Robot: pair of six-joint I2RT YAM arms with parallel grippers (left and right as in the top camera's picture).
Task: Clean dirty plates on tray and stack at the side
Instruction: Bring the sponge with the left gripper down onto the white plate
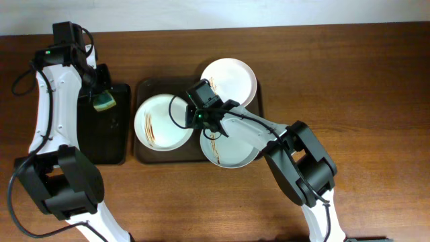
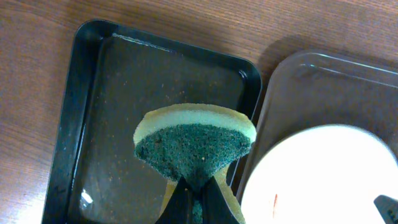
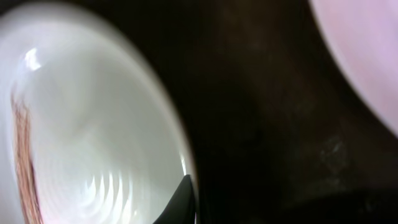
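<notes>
The dark-brown tray holds three plates. A white plate with brown streaks lies at its left. A second white plate sits at the back right and a pale blue-green plate with streaks at the front right. My right gripper is at the left white plate's right rim. In the right wrist view one finger lies pressed against that plate's rim. My left gripper is shut on a green and yellow sponge, held over the black tray.
The smaller black tray lies left of the brown tray. The brown tray's corner and the streaked white plate show at the right of the left wrist view. Another plate's edge shows in the right wrist view.
</notes>
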